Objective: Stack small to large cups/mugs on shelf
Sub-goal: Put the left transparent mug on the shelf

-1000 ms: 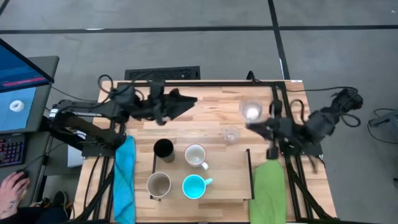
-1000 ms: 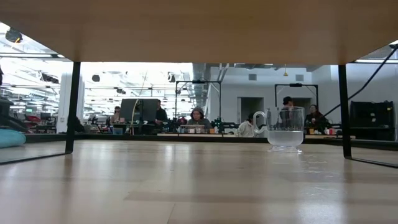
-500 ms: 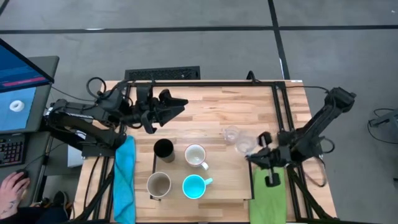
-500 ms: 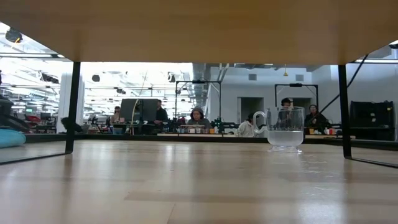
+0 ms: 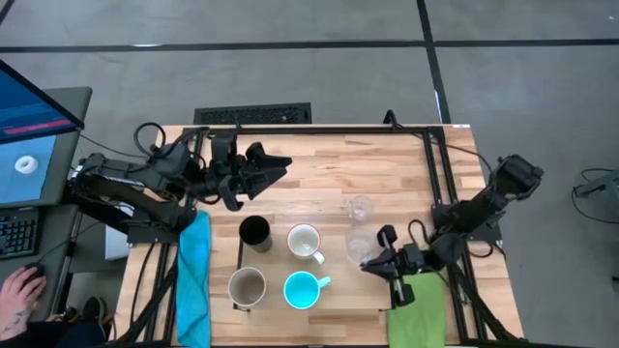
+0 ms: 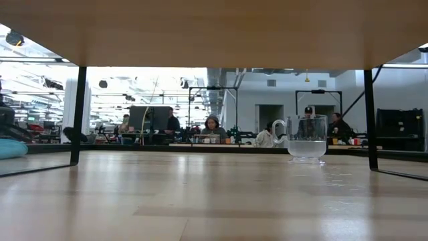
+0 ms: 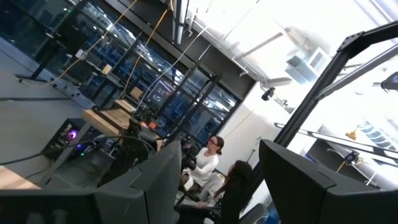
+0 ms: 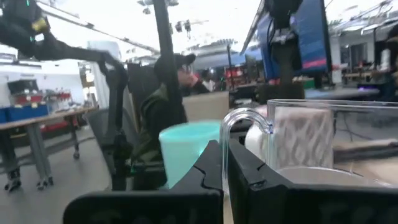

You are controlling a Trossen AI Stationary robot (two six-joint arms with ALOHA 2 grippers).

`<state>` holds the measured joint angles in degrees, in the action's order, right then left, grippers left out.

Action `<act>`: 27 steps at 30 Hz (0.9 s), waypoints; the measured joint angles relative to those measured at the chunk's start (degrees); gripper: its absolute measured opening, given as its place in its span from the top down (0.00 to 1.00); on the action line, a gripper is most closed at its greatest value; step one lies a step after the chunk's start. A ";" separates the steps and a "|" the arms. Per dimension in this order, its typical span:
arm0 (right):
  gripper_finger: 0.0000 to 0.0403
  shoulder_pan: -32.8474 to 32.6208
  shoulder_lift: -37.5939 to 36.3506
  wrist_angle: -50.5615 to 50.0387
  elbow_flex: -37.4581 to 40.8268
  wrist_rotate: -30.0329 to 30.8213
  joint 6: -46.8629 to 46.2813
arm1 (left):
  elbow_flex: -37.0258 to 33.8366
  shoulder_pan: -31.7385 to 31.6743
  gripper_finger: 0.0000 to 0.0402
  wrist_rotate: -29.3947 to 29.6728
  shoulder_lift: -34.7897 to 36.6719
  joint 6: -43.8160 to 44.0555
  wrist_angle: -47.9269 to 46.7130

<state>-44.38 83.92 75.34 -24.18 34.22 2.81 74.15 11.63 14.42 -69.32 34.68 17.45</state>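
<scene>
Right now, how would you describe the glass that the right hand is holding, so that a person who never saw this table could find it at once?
Start from the shelf, the small railed board at the table's near edge carrying four mugs. Right of the white mug sits a clear handled glass, its handle pinched by the right hand. Unlike the other clear glass standing free behind it, this one is gripped.

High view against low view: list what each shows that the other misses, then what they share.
Only the high view shows both arms, the right claw gripping a handled clear glass by its handle, the open left claw, and the black tumbler, white mug, beige mug and blue mug. Only the low view shows people in the room behind. Both show a clear glass standing on the table.
</scene>
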 joint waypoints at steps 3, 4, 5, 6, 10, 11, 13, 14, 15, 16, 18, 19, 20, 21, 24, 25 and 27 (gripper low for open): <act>0.96 0.10 4.39 4.44 -0.01 -0.92 -0.90 | 0.00 0.67 0.48 0.50 0.00 -0.49 0.00; 0.96 0.32 5.73 5.98 -0.02 -1.16 -0.92 | 0.00 0.95 0.48 1.03 0.00 -0.76 0.00; 0.96 0.53 7.06 7.70 -0.01 -1.17 -0.94 | 0.00 1.24 0.48 1.58 -0.01 -1.08 -0.02; 0.95 0.72 8.17 9.67 -0.02 -1.18 -0.93 | 0.00 1.51 0.48 2.33 -0.02 -1.25 -0.02; 0.95 1.49 10.36 12.28 -0.02 -1.12 -1.00 | 0.00 2.29 0.48 4.22 -0.02 -1.68 -0.02; 0.95 1.54 10.29 11.61 -0.03 -1.05 -1.47 | 0.00 2.47 0.48 4.51 -0.02 -1.70 -0.02; 0.95 1.96 10.25 9.60 -0.07 -0.88 -3.04 | 0.00 2.74 0.48 4.77 -0.02 -1.70 -0.02; 0.95 2.06 10.18 9.24 -0.15 -0.77 -3.53 | 0.00 2.83 0.48 4.78 -0.02 -1.70 -0.02; 0.95 2.10 10.14 8.89 -0.16 -0.50 -3.81 | 0.00 2.93 0.48 4.78 -0.02 -1.70 -0.02; 0.94 2.10 10.12 8.44 -0.20 -0.20 -3.91 | 0.00 3.03 0.48 4.79 -0.02 -1.70 -0.02; 0.93 2.10 10.06 7.76 -0.24 0.52 -4.04 | 0.00 3.34 0.48 5.37 -0.04 -1.70 -0.02; 0.92 2.10 10.05 7.70 -0.24 0.96 -4.04 | 0.00 3.47 0.48 5.61 -0.04 -1.70 -0.02; 0.91 2.10 10.05 7.65 -0.24 1.48 -4.04 | 0.00 3.65 0.48 5.74 -0.04 -1.70 -0.02; 0.90 2.10 10.05 7.62 -0.24 1.95 -4.01 | 0.00 3.81 0.48 5.83 -0.04 -1.70 -0.02; 0.88 2.08 10.04 7.38 -0.24 3.97 -4.52 | 0.00 4.23 0.48 5.86 -0.04 -1.68 -0.02; 0.87 2.09 10.03 7.32 -0.24 4.08 -4.51 | 0.00 4.41 0.48 5.88 -0.04 -1.66 -0.02; 0.84 2.10 10.03 7.17 -0.24 4.16 -4.46 | 0.00 4.56 0.48 6.08 -0.04 -1.66 -0.02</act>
<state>-42.28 93.95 82.51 -24.43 38.38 -1.65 74.15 16.19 20.49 -69.36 33.01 17.43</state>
